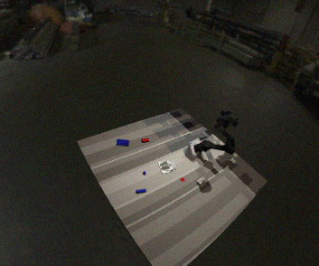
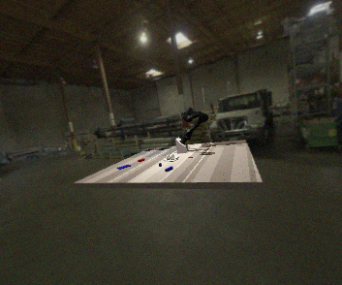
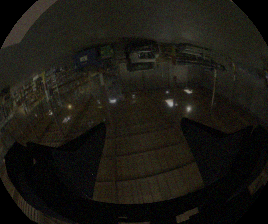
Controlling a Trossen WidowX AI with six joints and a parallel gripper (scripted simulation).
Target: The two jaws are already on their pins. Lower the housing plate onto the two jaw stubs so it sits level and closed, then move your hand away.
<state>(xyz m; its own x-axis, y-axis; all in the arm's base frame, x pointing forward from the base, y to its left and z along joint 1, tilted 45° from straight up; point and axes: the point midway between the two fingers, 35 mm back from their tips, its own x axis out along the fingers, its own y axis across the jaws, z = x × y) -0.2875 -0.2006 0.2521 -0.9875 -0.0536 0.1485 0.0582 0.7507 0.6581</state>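
Observation:
A white flat assembly with grey parts on it (image 1: 166, 166) (image 2: 171, 157) lies near the table's middle. It is too small in view to tell the jaws, pins and stubs apart, or whether the housing plate is on it. A pale slab (image 1: 193, 152) (image 2: 180, 146) stands near the arm's base; whether it is the housing plate I cannot tell. My gripper (image 1: 226, 112) (image 2: 183, 116) is raised high, well away from the white assembly. In the wrist view the gripper (image 3: 145, 121) has its fingers wide apart, with nothing between them; the table's parts do not show there.
A large blue block (image 1: 123, 143) (image 2: 123, 167) and a red block (image 1: 145, 140) (image 2: 140, 160) lie at one side. A blue bar (image 1: 140, 191) (image 2: 169, 169), a small blue piece (image 1: 144, 173) (image 2: 160, 165), a small red piece (image 1: 182, 179) (image 2: 190, 157) and a small pale piece (image 1: 201, 181) lie elsewhere.

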